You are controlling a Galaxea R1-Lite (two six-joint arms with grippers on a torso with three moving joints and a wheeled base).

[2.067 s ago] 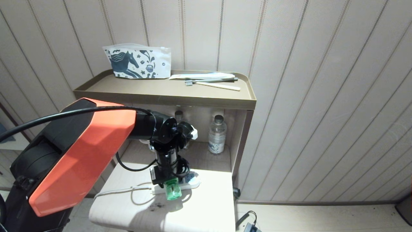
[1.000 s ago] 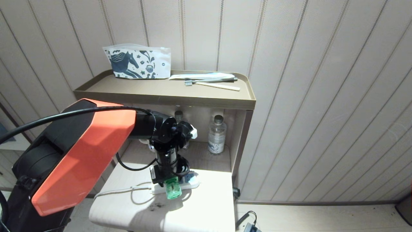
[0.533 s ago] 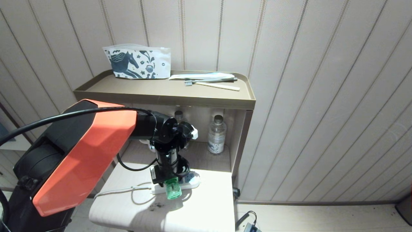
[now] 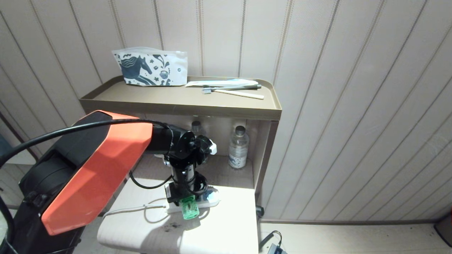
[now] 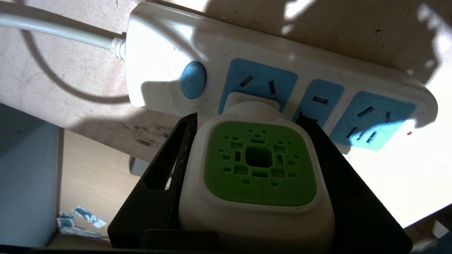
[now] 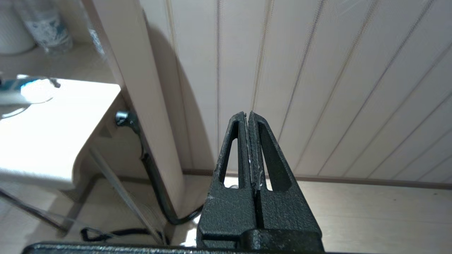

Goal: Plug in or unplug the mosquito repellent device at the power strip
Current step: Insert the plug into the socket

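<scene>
The left gripper (image 5: 247,120) is clamped on the white sides of the mosquito repellent device (image 5: 259,165), one black finger (image 5: 166,183) against each side, green top facing the wrist camera. The device's plug end touches the first blue socket next to the round switch (image 5: 193,79) of the power strip (image 5: 159,46), which lies near the middle of the white table (image 4: 226,233). The right gripper (image 6: 249,120) hangs off the table, fingers pressed together on nothing.
</scene>
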